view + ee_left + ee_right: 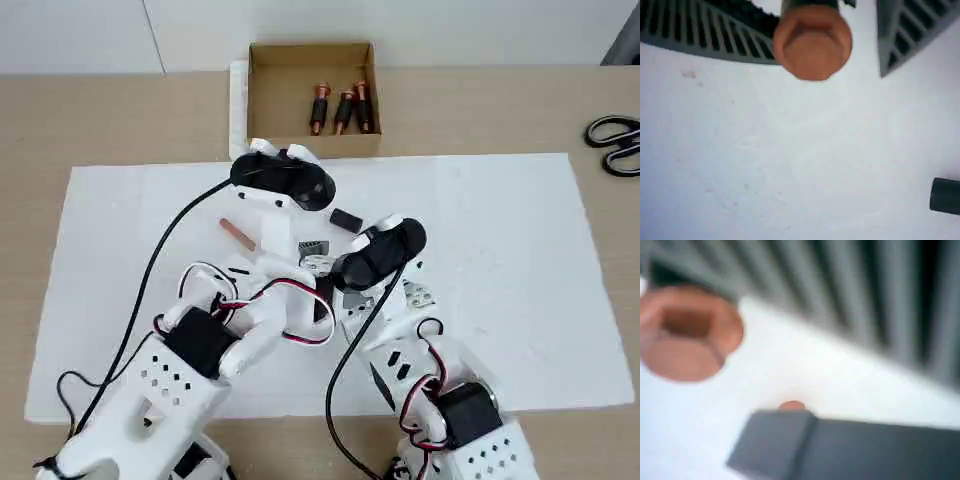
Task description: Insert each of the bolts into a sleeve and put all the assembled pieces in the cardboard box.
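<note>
At the far side of the table, the cardboard box (262, 100) stands open, its near wall meeting the far edge of the white foam sheet (500, 300). Three assembled pieces (341, 107) lie side by side on its floor, toward the right wall. Just short of that edge the left arm's wrist hangs over the sheet. The right arm's wrist sits close beside it, nearer the robot. A black sleeve (345, 219) lies on the sheet between the two, apart from both. A copper bolt (238, 233) lies aslant just beside the left arm's white housing, on its outer side.

Seen from its own wrist, the left gripper (832, 60) has its ribbed fingers (700, 30) spread. A bolt head (812, 42) faces the camera between them, close against one finger, with a strip of sheet showing between it and the other. It may be the same bolt seen from above, but the arm hides the link.

The right gripper (318, 256) is low over the middle of the sheet; whether it is clenched or released I cannot tell.

To the right of the right arm the sheet runs on wide to its right edge. To the left it runs past a black cable (150, 270) to its left edge. Scissors (615, 143) lie on the tabletop beyond the sheet's far right corner, well apart from both arms.
</note>
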You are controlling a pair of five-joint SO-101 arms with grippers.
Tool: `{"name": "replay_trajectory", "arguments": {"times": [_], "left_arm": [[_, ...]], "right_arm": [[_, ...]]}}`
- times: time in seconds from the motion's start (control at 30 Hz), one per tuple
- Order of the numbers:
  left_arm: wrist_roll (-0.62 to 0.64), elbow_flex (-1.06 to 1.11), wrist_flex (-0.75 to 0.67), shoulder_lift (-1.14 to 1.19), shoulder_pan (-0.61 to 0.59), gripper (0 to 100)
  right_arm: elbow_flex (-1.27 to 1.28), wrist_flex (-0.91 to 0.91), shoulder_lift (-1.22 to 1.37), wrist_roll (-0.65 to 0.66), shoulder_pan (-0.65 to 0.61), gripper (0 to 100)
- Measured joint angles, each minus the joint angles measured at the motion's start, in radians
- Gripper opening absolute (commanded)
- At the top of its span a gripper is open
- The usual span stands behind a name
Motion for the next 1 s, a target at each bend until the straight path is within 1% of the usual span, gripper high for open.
{"name": "replay_trajectory", "arguments": {"times": [0.2,0.37,0.43,0.7,0.83,1.0], "left_arm": [[0.000,0.000,0.002,0.000,-0.017,33],[-0.002,0.000,0.006,0.000,-0.106,33],[-0.026,0.000,0.006,0.000,-0.126,33],[-0.048,0.031,0.006,-0.006,-0.143,33],[-0.058,0.031,0.006,-0.006,-0.203,33],[-0.107,0.031,0.012,-0.006,-0.321,33]], "right_arm": [[0.000,0.000,0.002,0.000,0.000,0.4],[0.002,0.000,0.002,0.000,-0.002,0.4],[0.002,0.000,0.002,0.000,-0.002,0.4],[0.002,0.000,0.002,0.000,-0.003,0.4],[0.002,0.000,0.002,0.000,-0.003,0.4],[0.002,0.000,0.002,0.000,-0.003,0.4]]}}
